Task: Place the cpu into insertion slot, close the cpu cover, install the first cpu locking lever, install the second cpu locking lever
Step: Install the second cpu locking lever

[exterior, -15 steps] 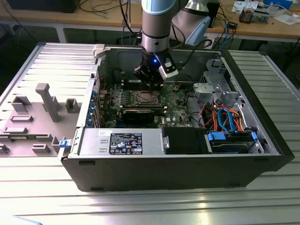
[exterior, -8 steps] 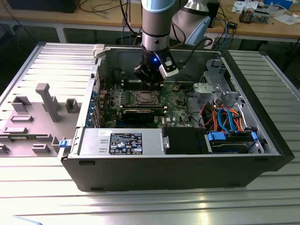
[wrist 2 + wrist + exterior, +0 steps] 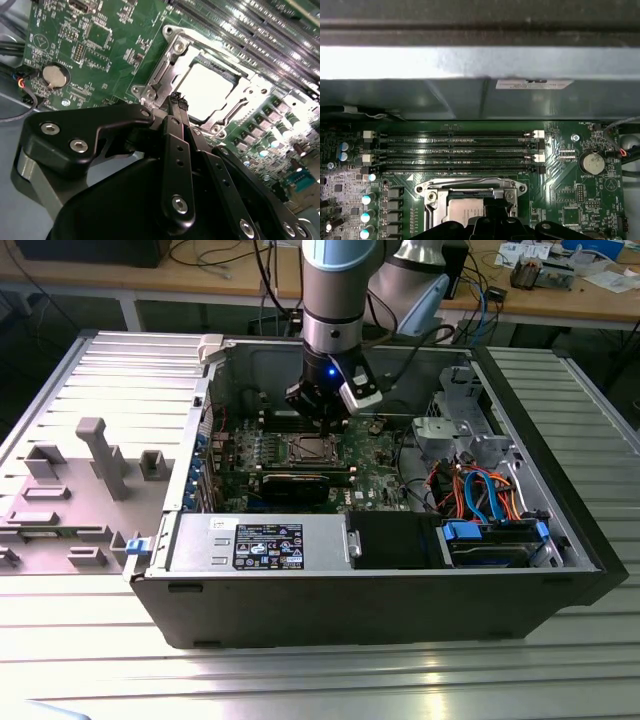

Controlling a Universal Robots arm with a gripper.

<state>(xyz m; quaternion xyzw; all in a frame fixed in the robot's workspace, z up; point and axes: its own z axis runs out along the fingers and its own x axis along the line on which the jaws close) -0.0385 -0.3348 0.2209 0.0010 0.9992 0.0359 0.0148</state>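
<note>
**Chip seated in its socket, pincer poised at the rim**

The small flat square cpu (image 3: 206, 91) with its pale silver metal top lies flat inside the square silver-rimmed insertion slot (image 3: 150, 90) on the green circuit board (image 3: 65, 30). The thin silver frame-shaped cpu cover (image 3: 176, 47) lies over the chip, whose top shows through the square window.

The black two-fingered gripper (image 3: 178, 102) hangs directly over the socket's edge, its fingertips drawn tightly together with nothing visibly between them; the tips sit just beside the chip, at the metal rim. Whether they touch the frame cannot be told.

In the exterior view the gripper (image 3: 325, 420) reaches down into the open dark-grey computer case (image 3: 380, 605), which holds the board, a silver-grey power-supply box with a black label (image 3: 265, 543) and a bundle of orange and blue cables (image 3: 480, 490).
</note>
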